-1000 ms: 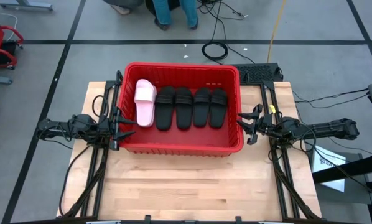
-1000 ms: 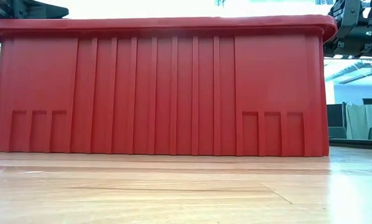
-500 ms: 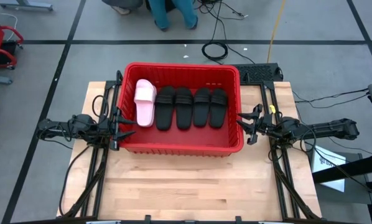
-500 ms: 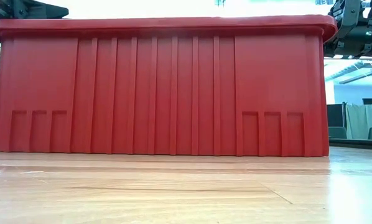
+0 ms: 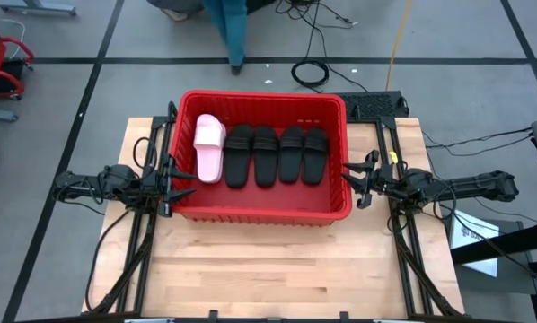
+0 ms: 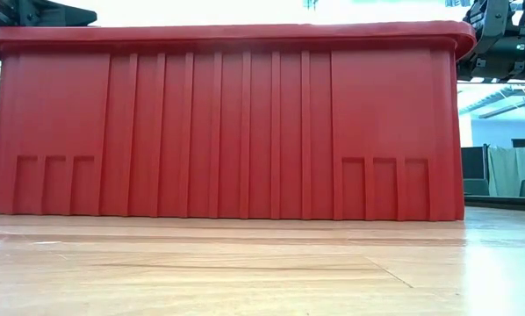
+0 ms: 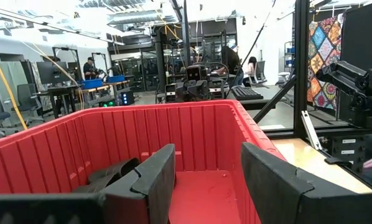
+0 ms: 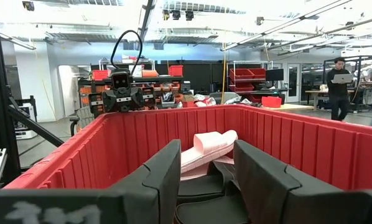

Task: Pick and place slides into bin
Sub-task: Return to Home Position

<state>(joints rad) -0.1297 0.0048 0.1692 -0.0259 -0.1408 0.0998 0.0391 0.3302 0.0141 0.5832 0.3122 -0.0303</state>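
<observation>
The red bin stands on the wooden table and fills the low view. Inside it, on its floor, lie one light pink slide at the left and several black slides side by side. The pink slide and black ones show in the right wrist view; a black one shows in the left wrist view. My left gripper is open at the bin's left wall, over its rim. My right gripper is open at the bin's right wall. Both are empty.
Bare tabletop lies in front of the bin. A person's legs stand on the floor beyond the table's far edge. Cables lie on the floor there. More people stand far off in the room.
Both arms and the slides keep still. The person beyond the table's far edge has moved.
</observation>
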